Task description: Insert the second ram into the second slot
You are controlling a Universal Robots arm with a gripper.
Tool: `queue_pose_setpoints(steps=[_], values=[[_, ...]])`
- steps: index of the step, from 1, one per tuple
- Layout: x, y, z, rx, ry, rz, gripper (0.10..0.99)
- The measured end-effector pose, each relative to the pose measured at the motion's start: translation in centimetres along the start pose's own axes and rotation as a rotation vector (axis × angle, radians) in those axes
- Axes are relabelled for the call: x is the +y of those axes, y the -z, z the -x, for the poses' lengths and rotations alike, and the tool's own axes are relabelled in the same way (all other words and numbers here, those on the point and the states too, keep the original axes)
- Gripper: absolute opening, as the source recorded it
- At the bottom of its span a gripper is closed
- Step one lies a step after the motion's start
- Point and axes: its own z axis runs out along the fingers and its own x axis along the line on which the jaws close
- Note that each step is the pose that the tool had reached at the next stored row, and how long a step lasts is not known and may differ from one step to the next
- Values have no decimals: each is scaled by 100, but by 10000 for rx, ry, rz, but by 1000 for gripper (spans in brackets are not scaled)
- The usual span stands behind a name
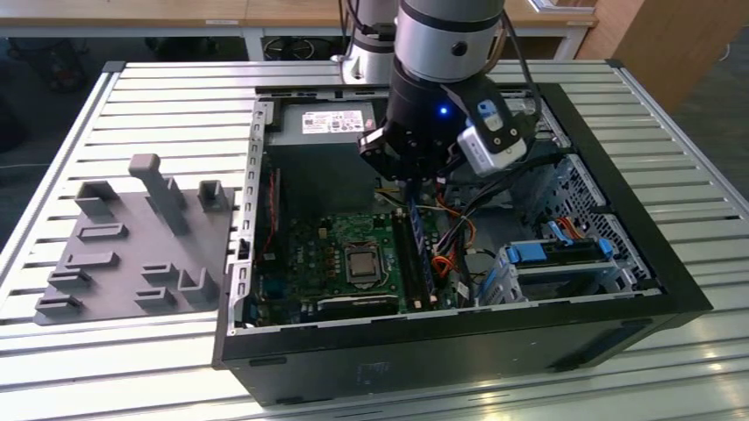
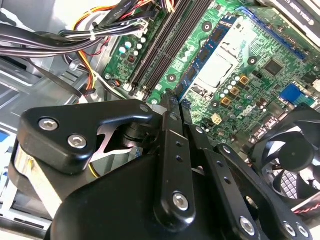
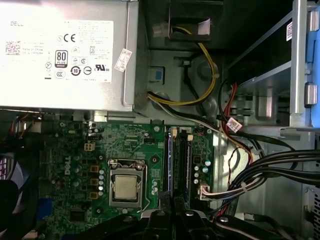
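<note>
1 gripper (image 1: 406, 188), 1 stick, 1 landmark. Use the CPU socket (image 3: 124, 187) as your reference for every entry below.

Item 1, gripper. It hangs over the motherboard (image 1: 298, 254) on the memory-slot side of the CPU socket, apparently clear of the board. In the second wrist view the fingers (image 2: 171, 125) are closed on the stick.

Item 2, second ram (image 3: 170, 165). This is a thin blue stick standing on edge above the memory slots (image 3: 184, 165). It sits in none of them yet, with dark slots below it. Taking it for the task's stick is a judgement. You cannot tell here which slot number it is lined up with.

Item 3, relation. The stick is held between the fingertips and reaches down toward the board. Its long axis runs parallel to the facing edge of the CPU socket, along the slots. The fingers' closing line crosses that axis. In the first wrist view the tips sit in line with the stick.
</note>
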Motion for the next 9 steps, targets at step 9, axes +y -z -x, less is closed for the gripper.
queue_pose_setpoints(steps=[9], values=[[-1, -61, 0, 0, 0, 0, 137]])
